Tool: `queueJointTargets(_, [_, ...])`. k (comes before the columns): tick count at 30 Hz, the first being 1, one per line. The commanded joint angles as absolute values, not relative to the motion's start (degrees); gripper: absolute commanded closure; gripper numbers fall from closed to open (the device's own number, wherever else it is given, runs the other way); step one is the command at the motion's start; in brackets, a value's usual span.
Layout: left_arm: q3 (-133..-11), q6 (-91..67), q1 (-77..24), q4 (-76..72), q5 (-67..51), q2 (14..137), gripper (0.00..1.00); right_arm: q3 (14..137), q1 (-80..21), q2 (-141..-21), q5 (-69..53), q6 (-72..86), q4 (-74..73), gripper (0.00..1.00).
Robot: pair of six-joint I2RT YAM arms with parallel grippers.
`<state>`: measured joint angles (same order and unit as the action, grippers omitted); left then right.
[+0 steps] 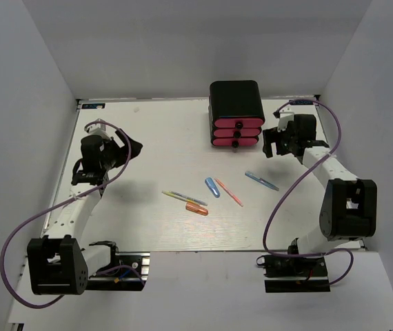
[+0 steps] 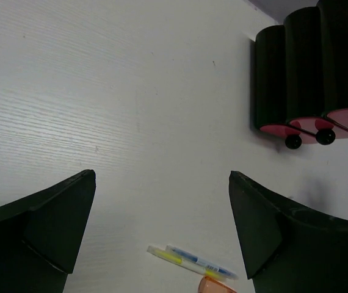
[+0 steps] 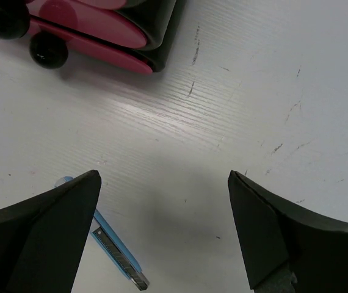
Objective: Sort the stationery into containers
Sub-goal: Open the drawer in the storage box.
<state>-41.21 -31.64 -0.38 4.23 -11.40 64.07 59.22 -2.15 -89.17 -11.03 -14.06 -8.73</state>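
Nearest us, about mid-worktop (image 1: pixel 141 227), the stationery lies loose in a scatter. There is an orange marker (image 1: pixel 196 207), and two pens (image 1: pixel 183 198), yellow and blue, lie side by side just left of it. A stubby blue piece (image 1: pixel 212 187) and a pink pen (image 1: pixel 232 192) lie slightly farther off. To the right is a blue cutter (image 1: pixel 261 181).

We judge all of them light, stiff and smooth, and likely to roll or skid if nudged. Each is best pinched across the middle of its barrel. The cutter shows a grey segmented strip, so we would take it by its blue body.

The left pincer (image 2: pixel 162 177) hovers over bare worktop left of the scatter, released and holding nothing. The right pincer (image 3: pixel 163 177) hangs beyond the cutter and just right of the cabinet, likewise spread wide and empty.

At the far side stands the black cabinet (image 1: pixel 236 100). Its three pink drawers (image 1: pixel 248 132) are all shut, so one must be opened first. The round knobs (image 3: pixel 47 49) look small and glossy, and we expect a slippery hold. The cabinet may slide when pulled.

The drawer interiors are hidden, so we cannot tell which item belongs where. The left wrist view cuts off the marker. A finger hides part of the cutter in the right wrist view. We cannot make out what the blue piece is.
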Motion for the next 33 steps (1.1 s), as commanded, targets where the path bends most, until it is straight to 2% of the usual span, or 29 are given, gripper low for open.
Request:
queueJointTargets(1, [-42.45,-32.26,-0.44,2.56,-16.87,64.59,0.00,58.28,-1.93,-84.21,-13.44,-15.55,-5.72,0.10])
queueJointTargets(7, [-42.45,-33.57,-0.97,0.79,-20.57,67.14,0.03,57.39,-2.55,-80.94,-26.36,-23.12,-6.41,0.10])
queueJointTargets(9, [-42.45,-33.57,-0.97,0.79,-21.18,67.68,0.08,58.36,-2.64,-81.38,-30.64,-22.67,-7.56,0.17])
queueJointTargets(10, [-42.45,-33.57,-0.97,0.79,-21.18,67.68,0.10,58.36,-3.25,-81.47,-31.20,-22.50,-7.47,0.29])
queueJointTargets(12, [-42.45,-34.10,-0.97,0.27,-22.58,67.68,0.25,57.57,-3.69,-81.12,-31.99,-22.50,-7.30,0.42])
queueJointTargets(13, [-41.84,-34.80,-0.97,0.26,-22.59,67.68,0.33,57.48,-4.65,-81.04,-32.08,-22.76,-7.21,0.52])
queueJointTargets(14, [-41.84,-35.50,-0.97,-0.35,-23.11,67.68,0.42,56.96,-5.18,-81.12,-32.17,-22.85,-7.47,0.55])
queueJointTargets(15, [-41.14,-35.51,-0.97,-1.13,-23.81,68.28,0.60,56.69,-5.53,-81.12,-33.21,-22.76,-7.64,0.57])
queueJointTargets(16, [-41.13,-36.12,-0.97,-1.14,-23.82,68.29,0.68,56.43,-6.49,-81.12,-33.48,-22.59,-7.91,0.57])
queueJointTargets(18, [-40.61,-36.73,-0.97,-1.67,-24.43,68.29,0.76,55.82,-7.20,-81.04,-33.92,-21.36,-7.48,0.56])
queueJointTargets(19, [-40.61,-36.74,-0.97,-2.28,-24.43,68.29,0.76,55.81,-7.82,-81.21,-33.93,-20.75,-6.51,0.52])
queueJointTargets(20, [-40.61,-36.74,-0.97,-2.29,-25.13,68.81,0.74,55.72,-8.17,-81.12,-33.93,-19.26,-6.07,0.39])
queueJointTargets(21, [-40.61,-37.26,-0.97,-2.98,-25.66,68.82,0.70,55.72,-8.52,-81.30,-33.93,-18.73,-5.19,0.34])
queueJointTargets(23, [-40.61,-37.79,-0.97,-2.99,-26.27,69.34,0.53,56.69,-9.40,-82.09,-33.75,-15.93,-4.66,0.26])
queueJointTargets(24, [-41.30,-37.79,-0.97,-2.99,-26.28,69.95,0.46,57.47,-9.84,-82.79,-33.58,-15.04,-4.48,0.24])
queueJointTargets(25, [-41.31,-37.79,-0.97,-2.99,-26.80,69.96,0.33,58.35,-10.37,-83.66,-32.97,-14.16,-4.31,0.24])
queueJointTargets(28, [-41.84,-38.32,-1.49,-2.47,-26.81,70.58,0.15,61.07,-12.12,-86.56,-28.76,-6.18,-3.87,0.24])
queueJointTargets(30, [-41.84,-38.32,-1.49,-2.46,-26.81,70.58,0.10,63.28,-12.74,-88.50,-25.16,-3.35,-4.22,0.24])
queueJointTargets(33, [-41.84,-38.32,-1.49,-1.93,-26.81,70.58,0.09,65.56,-13.27,-90.44,-24.00,2.45,-3.52,0.25])
